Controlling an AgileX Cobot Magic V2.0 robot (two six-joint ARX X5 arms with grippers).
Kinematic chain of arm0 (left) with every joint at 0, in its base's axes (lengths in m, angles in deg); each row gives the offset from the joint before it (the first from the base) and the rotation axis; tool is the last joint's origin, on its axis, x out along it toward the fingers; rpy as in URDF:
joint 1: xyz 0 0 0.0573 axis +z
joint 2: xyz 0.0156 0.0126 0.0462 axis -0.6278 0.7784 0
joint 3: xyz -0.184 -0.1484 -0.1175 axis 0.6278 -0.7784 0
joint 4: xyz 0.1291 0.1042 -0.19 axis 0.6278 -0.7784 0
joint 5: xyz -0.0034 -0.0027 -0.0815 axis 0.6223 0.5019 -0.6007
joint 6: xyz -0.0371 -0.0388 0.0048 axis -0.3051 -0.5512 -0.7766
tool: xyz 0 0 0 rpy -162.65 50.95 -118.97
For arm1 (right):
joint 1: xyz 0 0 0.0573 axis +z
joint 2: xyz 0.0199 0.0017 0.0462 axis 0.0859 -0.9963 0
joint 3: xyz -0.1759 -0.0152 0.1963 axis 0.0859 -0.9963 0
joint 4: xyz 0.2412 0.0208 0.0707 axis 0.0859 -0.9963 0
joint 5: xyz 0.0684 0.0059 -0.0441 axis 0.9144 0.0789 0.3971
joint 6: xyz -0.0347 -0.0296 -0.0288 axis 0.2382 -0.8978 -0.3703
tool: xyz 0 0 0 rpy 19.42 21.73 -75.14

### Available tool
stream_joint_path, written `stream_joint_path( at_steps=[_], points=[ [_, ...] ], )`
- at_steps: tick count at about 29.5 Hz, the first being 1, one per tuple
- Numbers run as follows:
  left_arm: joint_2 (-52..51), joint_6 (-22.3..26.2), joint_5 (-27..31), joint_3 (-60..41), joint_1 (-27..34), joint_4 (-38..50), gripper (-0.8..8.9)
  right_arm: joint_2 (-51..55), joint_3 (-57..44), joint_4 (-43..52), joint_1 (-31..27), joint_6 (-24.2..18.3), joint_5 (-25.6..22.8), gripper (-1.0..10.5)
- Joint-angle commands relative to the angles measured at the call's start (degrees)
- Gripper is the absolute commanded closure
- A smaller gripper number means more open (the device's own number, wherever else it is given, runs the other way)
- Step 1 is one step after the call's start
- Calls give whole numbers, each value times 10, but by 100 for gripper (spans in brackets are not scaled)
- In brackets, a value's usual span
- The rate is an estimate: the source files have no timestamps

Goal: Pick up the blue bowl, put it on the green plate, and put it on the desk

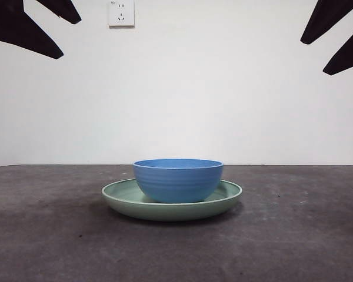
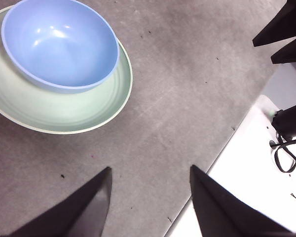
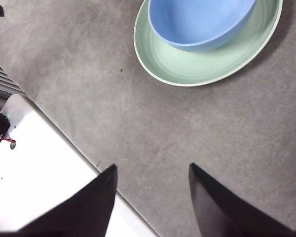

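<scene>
The blue bowl (image 1: pixel 177 179) stands upright inside the green plate (image 1: pixel 226 200), which rests on the dark grey desk (image 1: pixel 59 235) at the middle of the front view. Both also show in the left wrist view, bowl (image 2: pixel 59 44) on plate (image 2: pixel 64 111), and in the right wrist view, bowl (image 3: pixel 200 22) on plate (image 3: pixel 197 66). My left gripper (image 2: pixel 150 173) is open and empty, high above the desk and well apart from the plate. My right gripper (image 3: pixel 153 170) is open and empty, also raised and apart from it. Both show only as black tips at the front view's top corners.
A white wall with a socket (image 1: pixel 121 13) stands behind the desk. A white surface (image 2: pixel 256 163) borders the desk's edge near the left arm, with a black cable on it. A similar white surface (image 3: pixel 39 173) borders the desk near the right arm.
</scene>
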Motion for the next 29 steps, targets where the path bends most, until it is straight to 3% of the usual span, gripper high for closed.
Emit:
stream_joint_path(
  at_steps=[1,3,6,29],
  points=[
    [2,-1,-5,8,-3,3,566,-4,7,5,3,-9,-1,718],
    [2,-1,-4,8,-3,3,598,-4,7,4,3,-9,-1,756],
    [2,-1,-4,8,-3,3,813,-4,7,3,3,-14,5,942],
    [2,-1,-4,8,-3,4,795,-4,7,9,3,-20,3,937]
  ],
)
